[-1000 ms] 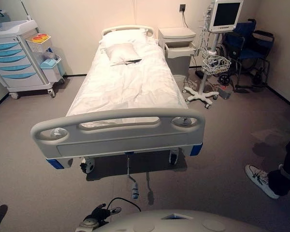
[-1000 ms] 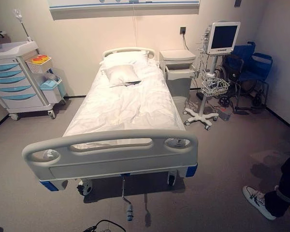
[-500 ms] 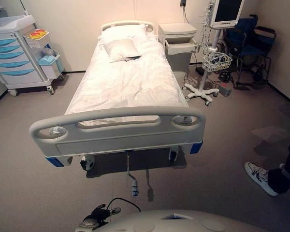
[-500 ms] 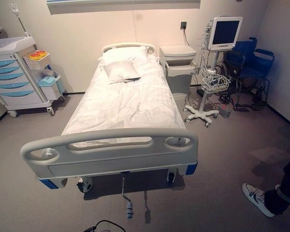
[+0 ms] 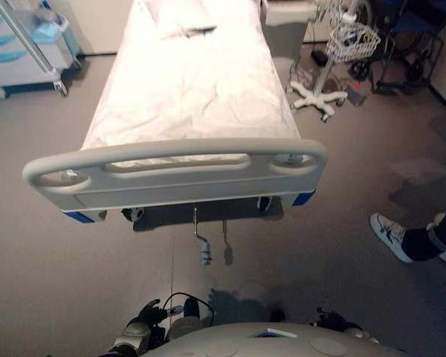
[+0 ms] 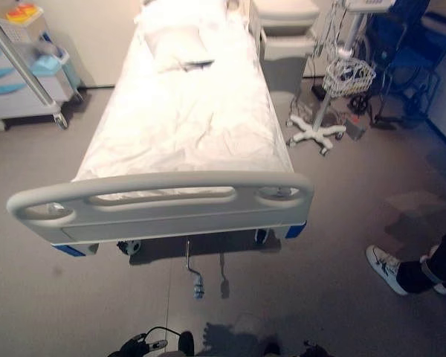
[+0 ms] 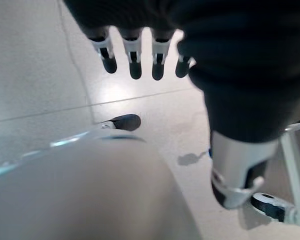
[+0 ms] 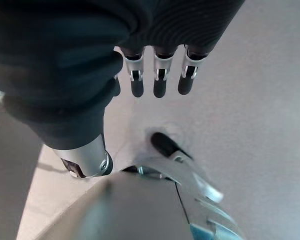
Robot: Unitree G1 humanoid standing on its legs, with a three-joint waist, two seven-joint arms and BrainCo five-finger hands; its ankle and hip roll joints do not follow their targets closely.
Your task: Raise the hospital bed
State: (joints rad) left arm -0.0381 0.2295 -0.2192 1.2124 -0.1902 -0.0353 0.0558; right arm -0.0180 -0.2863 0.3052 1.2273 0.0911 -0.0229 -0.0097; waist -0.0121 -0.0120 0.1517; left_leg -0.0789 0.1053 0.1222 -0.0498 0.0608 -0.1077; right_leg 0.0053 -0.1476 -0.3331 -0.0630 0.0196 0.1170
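The hospital bed lies flat under a white sheet, with a pillow at its far end. Its grey footboard faces me. Below the footboard's middle a metal crank hangs down with its handle just above the floor. My left hand hangs over the grey floor with straight fingers and holds nothing; it also shows low in the left eye view. My right hand hangs the same way, open and empty, well short of the crank.
A cart with blue drawers stands left of the bed. A bedside cabinet, a monitor stand with a wire basket and a wheelchair stand on the right. A person's shoe rests on the floor at right.
The whole picture has shifted: the camera now looks further down and sits closer to the footboard. The bed and crank have not moved. My hands now show at the bottom edge.
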